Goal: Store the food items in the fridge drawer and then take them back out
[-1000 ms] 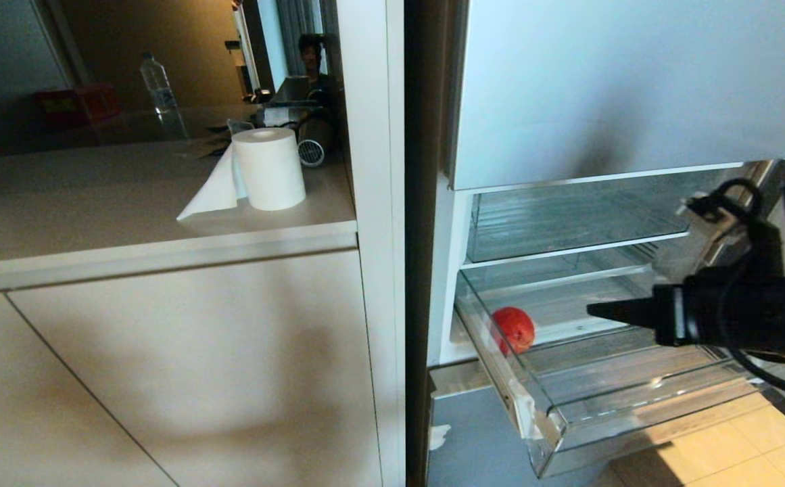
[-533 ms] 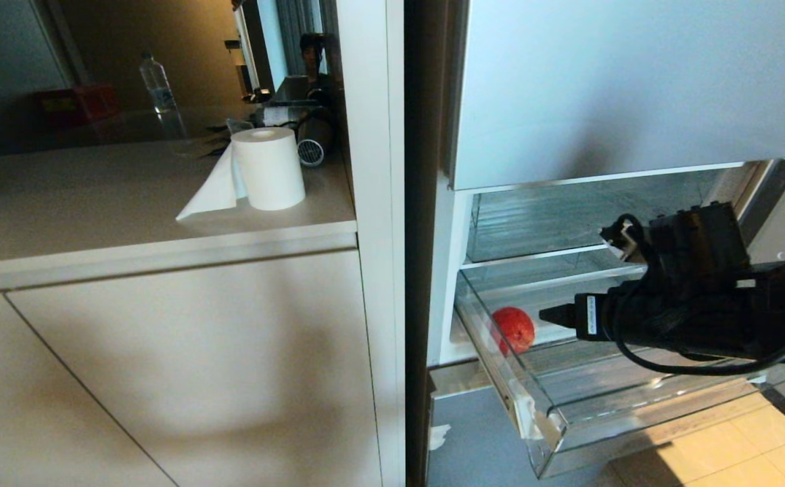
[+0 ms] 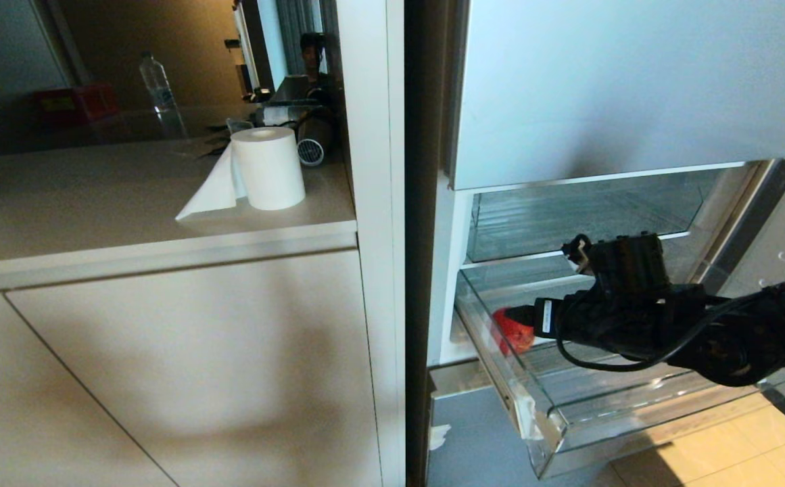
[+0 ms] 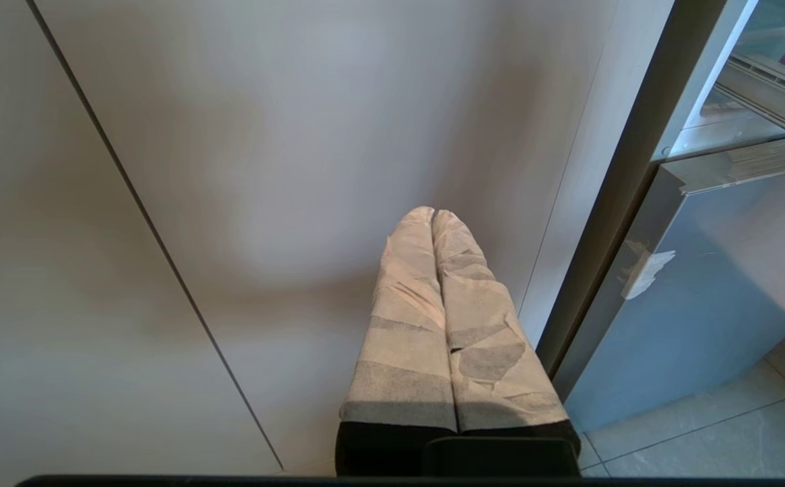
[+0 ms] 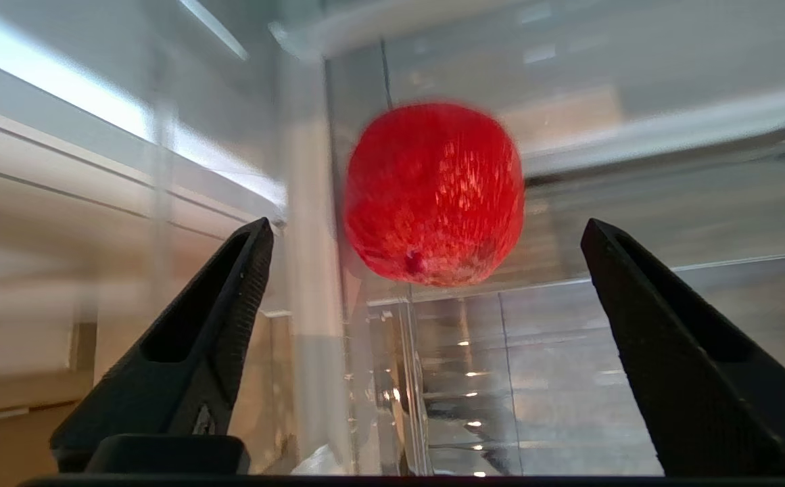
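- The right pincer [image 5: 426, 230] reaches into the fridge drawer [image 3: 554, 433], spread wide, empty, just short of the red fruit [image 5: 434, 193].
- The left pincer [image 4: 433, 216] is pressed closed beside the cabinet front [image 4: 230, 169].

Beige cabinet [image 3: 182, 365] under a pale counter [image 3: 94, 203]; tan floor tiles [image 3: 737, 460].

The right arm [image 3: 717, 331] is matte black, with looping black cables, a boxy black camera block on the wrist and a small white label near its front. The right end effector [image 5: 426, 233] has black, wedge-shaped textured fingers. The left end effector [image 4: 433, 215] has fingers wrapped in pale, creased tape over black bases.
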### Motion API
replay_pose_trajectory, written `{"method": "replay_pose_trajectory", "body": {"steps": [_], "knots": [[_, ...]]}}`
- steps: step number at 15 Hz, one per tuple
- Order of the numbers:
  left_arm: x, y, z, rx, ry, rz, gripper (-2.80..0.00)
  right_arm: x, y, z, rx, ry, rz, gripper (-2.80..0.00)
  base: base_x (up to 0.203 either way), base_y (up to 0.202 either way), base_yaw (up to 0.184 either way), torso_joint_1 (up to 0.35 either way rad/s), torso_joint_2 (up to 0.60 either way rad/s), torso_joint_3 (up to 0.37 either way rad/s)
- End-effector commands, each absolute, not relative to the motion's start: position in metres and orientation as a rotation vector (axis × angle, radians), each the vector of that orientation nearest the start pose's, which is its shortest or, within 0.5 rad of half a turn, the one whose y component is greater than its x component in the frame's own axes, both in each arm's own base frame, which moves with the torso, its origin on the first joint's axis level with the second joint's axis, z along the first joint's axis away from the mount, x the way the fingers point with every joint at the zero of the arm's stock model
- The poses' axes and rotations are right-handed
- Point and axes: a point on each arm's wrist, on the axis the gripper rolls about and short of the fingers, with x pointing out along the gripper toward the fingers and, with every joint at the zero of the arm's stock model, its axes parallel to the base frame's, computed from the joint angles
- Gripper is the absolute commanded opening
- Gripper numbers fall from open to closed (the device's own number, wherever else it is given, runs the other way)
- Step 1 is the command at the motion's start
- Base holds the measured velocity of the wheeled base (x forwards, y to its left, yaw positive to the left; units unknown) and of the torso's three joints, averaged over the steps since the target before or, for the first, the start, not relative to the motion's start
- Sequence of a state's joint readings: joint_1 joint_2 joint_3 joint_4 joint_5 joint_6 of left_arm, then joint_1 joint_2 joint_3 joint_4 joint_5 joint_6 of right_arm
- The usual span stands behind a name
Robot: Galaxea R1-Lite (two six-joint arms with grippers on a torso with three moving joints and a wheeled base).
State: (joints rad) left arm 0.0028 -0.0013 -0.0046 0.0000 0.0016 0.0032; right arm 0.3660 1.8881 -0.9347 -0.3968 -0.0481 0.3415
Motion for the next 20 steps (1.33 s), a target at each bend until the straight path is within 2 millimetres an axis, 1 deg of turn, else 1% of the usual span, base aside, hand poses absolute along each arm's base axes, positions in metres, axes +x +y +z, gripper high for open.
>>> {"method": "replay_pose_trajectory", "body": {"steps": [1,5,8,11,15,20], "knots": [[-0.023,0.000,0.077,0.003,-0.006,0.005,-2.80,0.331,0.125,0.114,0.227,0.637,0.194,0.00,0.000,0.000,0.000,0.000,0.00,0.000],[-0.023,0.000,0.077,0.003,-0.006,0.005,-2.80,0.337,0.127,0.108,0.244,0.646,0.183,0.00,0.000,0.000,0.000,0.000,0.00,0.000],[-0.023,0.000,0.077,0.003,-0.006,0.005,-2.80,0.344,0.130,0.095,0.236,0.676,0.175,0.00,0.000,0.000,0.000,0.000,0.00,0.000],[-0.023,0.000,0.077,0.003,-0.006,0.005,-2.80,0.348,0.132,0.092,0.241,0.676,0.175,0.00,0.000,0.000,0.000,0.000,0.00,0.000],[-0.023,0.000,0.077,0.003,-0.006,0.005,-2.80,0.359,0.135,0.080,0.245,0.627,0.148,0.00,0.000,0.000,0.000,0.000,0.00,0.000],[-0.023,0.000,0.077,0.003,-0.006,0.005,-2.80,0.360,0.136,0.079,0.242,0.628,0.150,0.00,0.000,0.000,0.000,0.000,0.00,0.000]]}}
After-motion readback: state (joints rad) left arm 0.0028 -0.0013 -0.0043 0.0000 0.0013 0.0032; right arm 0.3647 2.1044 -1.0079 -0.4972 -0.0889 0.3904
